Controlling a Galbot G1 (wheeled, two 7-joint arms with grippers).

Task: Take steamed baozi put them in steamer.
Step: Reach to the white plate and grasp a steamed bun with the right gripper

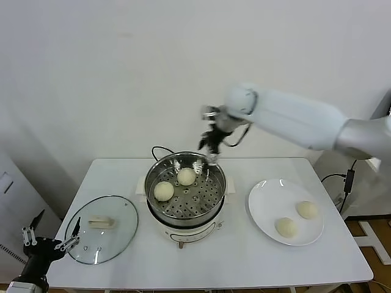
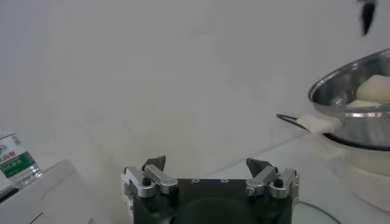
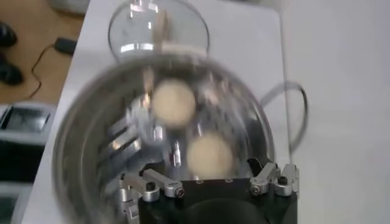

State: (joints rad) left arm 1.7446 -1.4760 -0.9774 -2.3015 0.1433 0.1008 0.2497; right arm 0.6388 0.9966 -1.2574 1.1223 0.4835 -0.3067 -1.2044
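**A:** Baozi count first: how far along are we?

**B:** About halfway, by my reading. Working left to right in the head view: the left gripper (image 1: 52,239) is parked high at the table's 8 o'clock corner, fingers spread and holding nothing. Just beside it lies the glass lid (image 1: 101,229), flat on the table (image 1: 244,256). Then the steamer (image 1: 186,190) at the centre, with two steamed baozi in it: one bun (image 1: 164,190) at about 9 o'clock in the basket, the other bun (image 1: 186,176) near 12 o'clock, close together.

**A:** And the rest?

**B:** Two more buns (image 1: 286,227) sit on the white plate (image 1: 261,215), toward its 4 o'clock side, a little apart from each other. Those are left to move.

**A:** Where is the working arm?

**B:** The right gripper (image 1: 211,146) hangs above the steamer's far rim, at about 1 o'clock. Its wrist view shows the fingers (image 3: 157,182) spread wide with nothing between them, both buns below.

**A:** Room to move?

**B:** The basket's 3 to 6 o'clock half looks free for two more. The steel rim stands high, so I judge the arm needs to lift clear of it. Plate and steamer are near, with bare table between; the steamer's wire handle sticks out behind at 11 o'clock, out of the path.
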